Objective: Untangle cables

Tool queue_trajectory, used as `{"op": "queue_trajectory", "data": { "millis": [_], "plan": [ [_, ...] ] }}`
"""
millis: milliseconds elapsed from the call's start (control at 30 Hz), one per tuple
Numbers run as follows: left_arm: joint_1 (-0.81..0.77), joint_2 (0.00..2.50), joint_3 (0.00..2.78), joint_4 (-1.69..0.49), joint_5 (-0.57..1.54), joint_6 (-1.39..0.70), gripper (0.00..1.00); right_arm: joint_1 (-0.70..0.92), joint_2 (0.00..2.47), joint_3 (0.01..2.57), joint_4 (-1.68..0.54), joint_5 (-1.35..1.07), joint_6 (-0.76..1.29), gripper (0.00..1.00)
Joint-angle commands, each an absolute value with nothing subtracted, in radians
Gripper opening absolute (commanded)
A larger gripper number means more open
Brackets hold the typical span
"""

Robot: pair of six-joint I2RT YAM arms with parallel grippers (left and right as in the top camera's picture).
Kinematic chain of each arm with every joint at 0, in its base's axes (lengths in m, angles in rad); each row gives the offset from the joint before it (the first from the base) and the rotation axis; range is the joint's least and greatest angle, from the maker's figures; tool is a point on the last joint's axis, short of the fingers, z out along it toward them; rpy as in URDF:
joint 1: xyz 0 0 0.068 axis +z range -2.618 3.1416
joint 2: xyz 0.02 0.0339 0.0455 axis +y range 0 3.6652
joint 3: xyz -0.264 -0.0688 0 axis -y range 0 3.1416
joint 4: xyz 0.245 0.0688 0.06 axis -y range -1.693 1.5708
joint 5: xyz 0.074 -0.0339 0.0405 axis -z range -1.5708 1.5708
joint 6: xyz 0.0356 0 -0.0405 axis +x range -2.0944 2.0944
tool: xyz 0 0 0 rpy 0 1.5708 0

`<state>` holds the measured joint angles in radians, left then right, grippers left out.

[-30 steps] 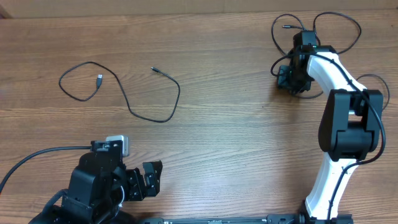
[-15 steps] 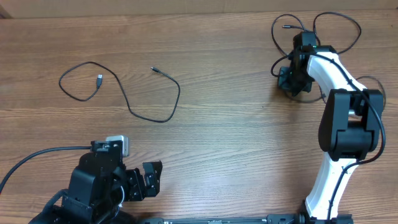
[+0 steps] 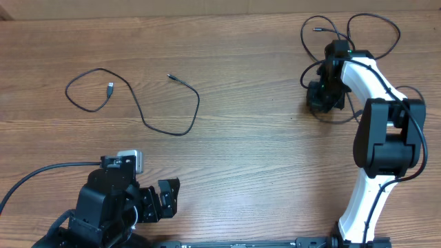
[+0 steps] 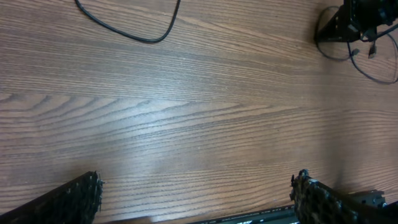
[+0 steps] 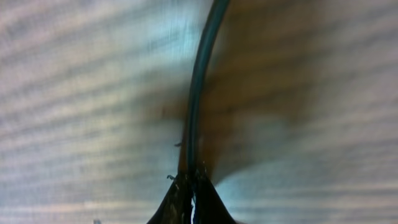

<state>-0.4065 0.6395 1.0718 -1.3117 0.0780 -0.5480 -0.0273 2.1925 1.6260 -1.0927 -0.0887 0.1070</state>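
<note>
With one cable (image 3: 198, 102) laid out free at left, our right gripper (image 5: 191, 186) pinches a cord (image 5: 200, 74) of the remaining tangle (image 3: 344, 31) while our left gripper (image 4: 196, 193) waits, jaws apart.

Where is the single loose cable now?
Overhead, the loose cable lies on the left side of the table, beyond the left gripper, far from the tangle at the right gripper.

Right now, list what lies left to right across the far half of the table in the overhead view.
Separated black cable → tangled cables, where the right gripper pinches one strand.
</note>
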Motion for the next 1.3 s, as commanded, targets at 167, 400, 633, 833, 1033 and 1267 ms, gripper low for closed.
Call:
{"op": "queue_trajectory", "data": {
  "millis": [167, 400, 633, 833, 1033, 1267],
  "plan": [
    [-0.414, 0.635, 1.064, -1.308, 0.045, -0.554, 1.0, -0.039, 2.152, 1.618, -1.162, -0.125, 0.093, 0.04],
    [-0.414, 0.635, 1.064, -1.303, 0.025, -0.554, 0.99, -0.041, 2.147, 1.65, -1.172, -0.125, 0.104, 0.22],
    [-0.414, 0.635, 1.064, -1.303, 0.019, -0.554, 1.0, -0.07, 2.103, 1.826, -1.271, -0.121, 0.109, 1.0],
    [-0.414, 0.635, 1.064, -1.304, 0.019, -0.554, 0.99, -0.191, 2.094, 1.938, -1.345, -0.084, 0.22, 1.0],
    [-0.414, 0.635, 1.064, -1.304, 0.018, -0.554, 0.99, -0.424, 2.095, 1.923, -1.365, -0.109, 0.338, 1.0],
    [-0.413, 0.635, 1.064, -1.304, -0.012, -0.554, 1.0, -0.638, 2.095, 1.852, -1.358, -0.125, 0.347, 1.0]
  ]
}}
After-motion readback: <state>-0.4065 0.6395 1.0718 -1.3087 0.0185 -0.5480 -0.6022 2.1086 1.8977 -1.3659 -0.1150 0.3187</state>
